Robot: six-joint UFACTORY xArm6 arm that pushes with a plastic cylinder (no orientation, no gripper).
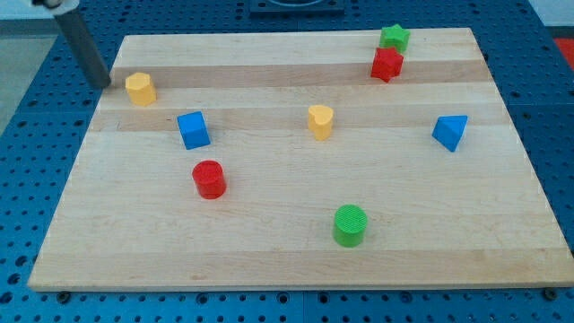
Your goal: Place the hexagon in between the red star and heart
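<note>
The yellow hexagon sits near the board's upper left. My tip is just to the hexagon's left, close to it, at the board's left edge. The red star sits near the view's top right, just below the green star. The yellow heart sits near the board's middle, down and left of the red star.
A blue cube and a red cylinder lie below the hexagon. A green cylinder sits near the view's bottom. A blue triangle sits at the right. The wooden board lies on a blue perforated table.
</note>
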